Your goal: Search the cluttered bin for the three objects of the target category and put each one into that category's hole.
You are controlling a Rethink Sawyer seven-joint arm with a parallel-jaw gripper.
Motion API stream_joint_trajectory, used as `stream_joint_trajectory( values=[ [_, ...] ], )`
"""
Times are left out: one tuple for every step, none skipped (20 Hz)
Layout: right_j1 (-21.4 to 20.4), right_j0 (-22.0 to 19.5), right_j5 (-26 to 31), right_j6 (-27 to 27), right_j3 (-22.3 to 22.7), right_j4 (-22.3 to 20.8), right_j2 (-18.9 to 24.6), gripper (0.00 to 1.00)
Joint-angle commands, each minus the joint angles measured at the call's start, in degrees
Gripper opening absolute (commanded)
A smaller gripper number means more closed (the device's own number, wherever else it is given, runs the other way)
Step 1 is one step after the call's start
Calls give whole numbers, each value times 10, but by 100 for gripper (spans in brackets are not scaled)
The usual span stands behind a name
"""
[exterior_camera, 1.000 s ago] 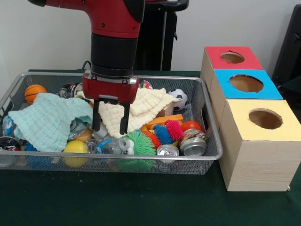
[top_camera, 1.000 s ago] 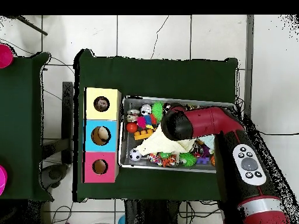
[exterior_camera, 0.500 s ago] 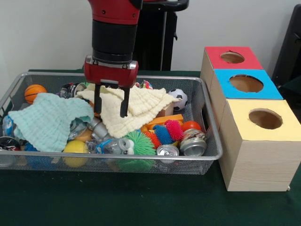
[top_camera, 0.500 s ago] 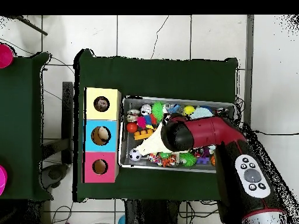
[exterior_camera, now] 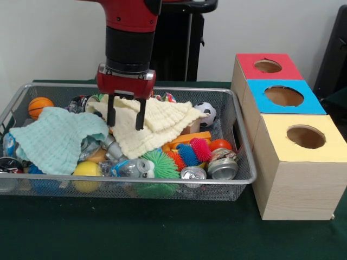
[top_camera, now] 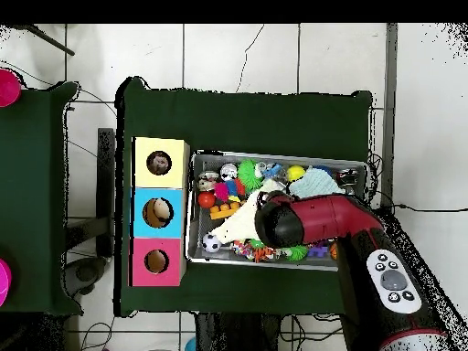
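Hanging over the middle of the wire bin (exterior_camera: 238,135), the pincer (exterior_camera: 126,120) has its two dark fingers (exterior_camera: 111,112) spread apart with nothing between them, tips just above or touching the cream cloth (exterior_camera: 154,127); which of the two cannot be told. That cloth lies draped across the bin's centre, and a mint cloth (exterior_camera: 54,138) covers the clutter to its left in the front view. A small basketball (exterior_camera: 39,106) sits in the far left corner and a soccer ball (exterior_camera: 206,114) near the far right wall. Along the near wall lie a yellow ball (exterior_camera: 87,170), a crushed clear plastic bottle, a green spiky ball (exterior_camera: 161,164), blue (exterior_camera: 187,154) and pink (exterior_camera: 201,148) spiky balls, an orange ball (exterior_camera: 220,144) and two upright cans (exterior_camera: 222,168). Just beside the bin stand three boxes in a row, each with a round hole on top: red (exterior_camera: 268,66), blue (exterior_camera: 283,96) and yellow (exterior_camera: 305,137). In the overhead view the arm (top_camera: 320,224) covers the right part of the bin, and something rounded shows inside each of the three holes, as in the yellow box's (top_camera: 159,164). Everything stands on a dark green desk (exterior_camera: 162,233).
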Motion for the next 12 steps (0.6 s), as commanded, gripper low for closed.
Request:
stream_joint_trajectory(
  values=[
    [55,-38,-37,-55,-8,-75,-20,100],
    [58,-43,-39,-57,-11,-80,-19,100],
    [65,-53,-44,-66,-15,-88,-16,100],
    [68,-58,-45,-69,-17,-92,-14,100],
    [73,-68,-47,-78,-20,-98,-9,100],
    [75,-74,-47,-82,-21,-101,-6,100],
    [77,-83,-45,-91,-23,-105,-1,100],
    [77,-87,-44,-93,-23,-109,1,100],
    [79,-92,-43,-97,-25,-112,4,100],
    [80,-97,-42,-100,-27,-115,6,100],
    [84,-101,-41,-104,-31,-119,9,100],
    [86,-103,-41,-105,-33,-122,10,100]
  ],
)
